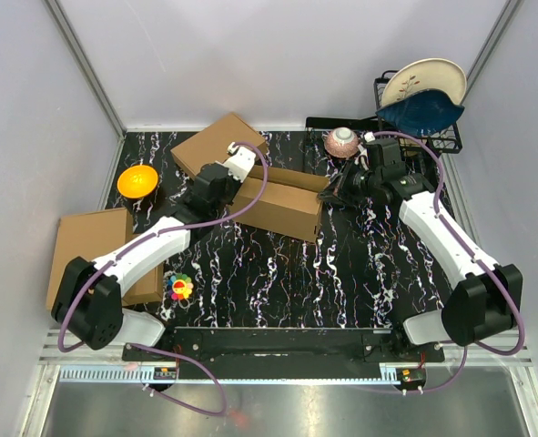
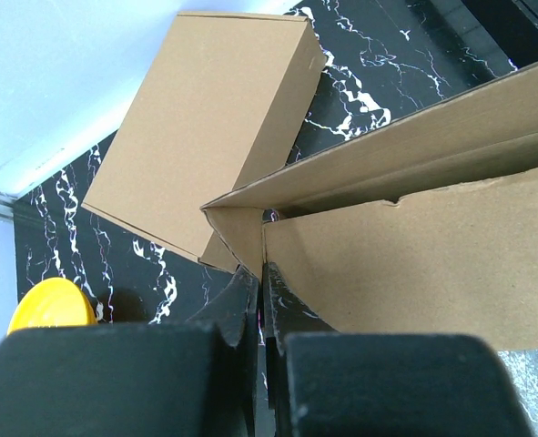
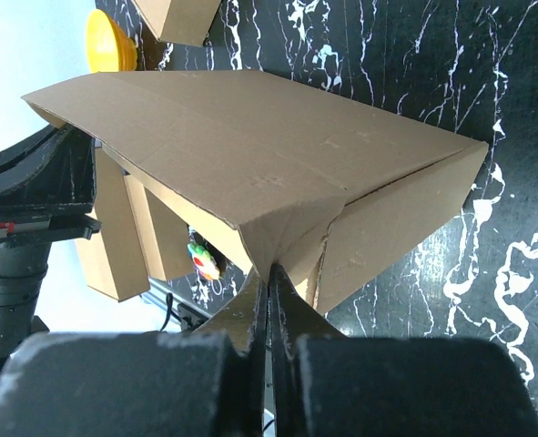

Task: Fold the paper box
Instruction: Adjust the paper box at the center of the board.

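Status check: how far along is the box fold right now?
Done: the paper box stands up as a walled shell mid-table, not flat. In hand: the left gripper is shut on one end corner, the right gripper on the opposite corner. Left: the top panel looks untucked, a gap showing beneath it; closing it likely remains.

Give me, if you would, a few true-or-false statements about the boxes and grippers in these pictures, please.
The left gripper is shut on a corner of the paper box. True.
The right gripper hangs open, holding nothing. False: it is shut on the box's other end.
The orange bowl sits inside the paper box. False: it stands on the table, left of it.
The smaller box lies beyond the paper box, toward the back wall. True.
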Robot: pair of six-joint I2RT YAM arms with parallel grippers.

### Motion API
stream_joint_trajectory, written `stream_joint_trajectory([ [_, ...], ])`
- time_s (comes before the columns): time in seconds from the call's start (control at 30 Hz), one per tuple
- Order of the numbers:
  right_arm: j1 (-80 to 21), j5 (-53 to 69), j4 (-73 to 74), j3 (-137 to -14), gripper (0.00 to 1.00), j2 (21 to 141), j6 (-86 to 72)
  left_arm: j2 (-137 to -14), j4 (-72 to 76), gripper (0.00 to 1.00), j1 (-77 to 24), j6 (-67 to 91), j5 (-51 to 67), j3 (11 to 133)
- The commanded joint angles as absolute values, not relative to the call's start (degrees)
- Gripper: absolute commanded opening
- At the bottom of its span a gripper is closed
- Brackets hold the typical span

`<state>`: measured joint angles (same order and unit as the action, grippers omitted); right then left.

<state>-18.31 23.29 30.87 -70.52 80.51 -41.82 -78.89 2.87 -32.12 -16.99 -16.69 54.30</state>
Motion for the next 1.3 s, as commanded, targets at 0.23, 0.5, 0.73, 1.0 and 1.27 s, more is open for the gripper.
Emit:
stream_joint_trajectory([
  [0.23, -19.2, 25.1, 23.8, -63.9, 0.00, 79.0, -38.5, -81.5, -2.9, 0.00, -34.9, -16.2, -11.5, 55.7],
  [0.5, -19.2, 22.4, 23.9, -61.7, 0.00, 77.0, -33.9, -81.9, -3.6, 0.00, -34.9, -15.4, -11.8, 56.2],
  [0.73, -19.2, 20.4, 25.4, -61.3, 0.00, 75.8, -30.8, -82.1, -4.1, 0.00, -34.9, -15.2, -12.1, 56.6],
  [1.0, -19.2, 17.4, 27.9, -61.3, 0.00, 75.7, -27.9, -82.0, -4.5, 0.00, -34.9, -14.8, -12.1, 56.9],
  [1.27, -19.3, 14.5, 32.6, -64.3, 0.00, 76.0, -22.9, -81.8, -4.7, 0.00, -34.9, -14.5, -12.3, 56.8],
])
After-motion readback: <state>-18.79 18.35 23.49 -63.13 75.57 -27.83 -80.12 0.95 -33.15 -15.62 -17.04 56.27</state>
